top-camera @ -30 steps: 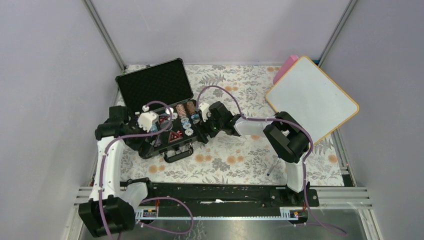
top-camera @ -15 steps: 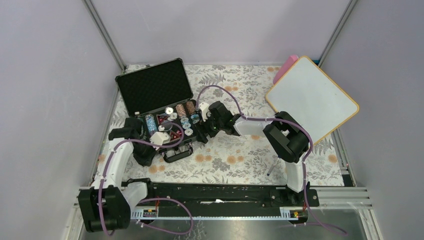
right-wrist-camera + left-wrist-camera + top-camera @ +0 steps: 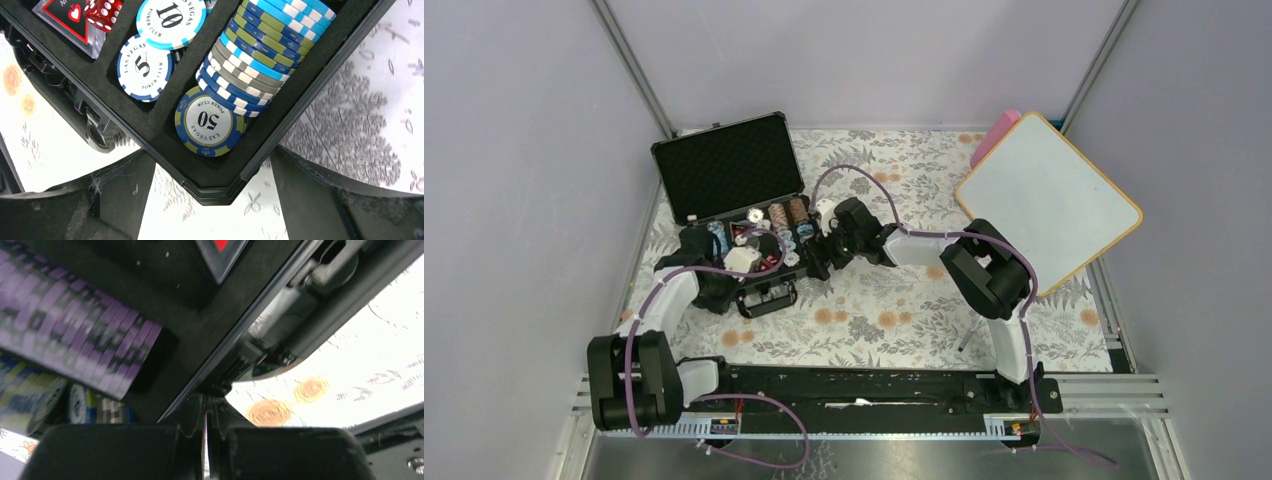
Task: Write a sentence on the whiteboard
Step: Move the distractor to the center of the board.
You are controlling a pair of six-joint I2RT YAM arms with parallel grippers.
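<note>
Top external view: your rectangular white whiteboard with the thin orange-yellow rim [image 3: 1049, 200] sits at the far right of the floral-print surface [image 3: 874, 310], turned corner-on and well apart from both tools. You've got both arms at the open black foam-lined chip case [image 3: 729, 180] on the left side. Your left tool [image 3: 206, 432] has its fingers pressed together with nothing visible between them; the tips are just beside the case's front edge, near a row of purple chips [image 3: 85, 335]. Your right tool [image 3: 210, 200] is spread wide and grips nothing. The case's corner sits between its fingers, with a blue-and-green "50" chip [image 3: 209, 125] just inside that corner. A thin dark pen-like stick [image 3: 969, 335] lies on the surface near the right arm's base.
</note>
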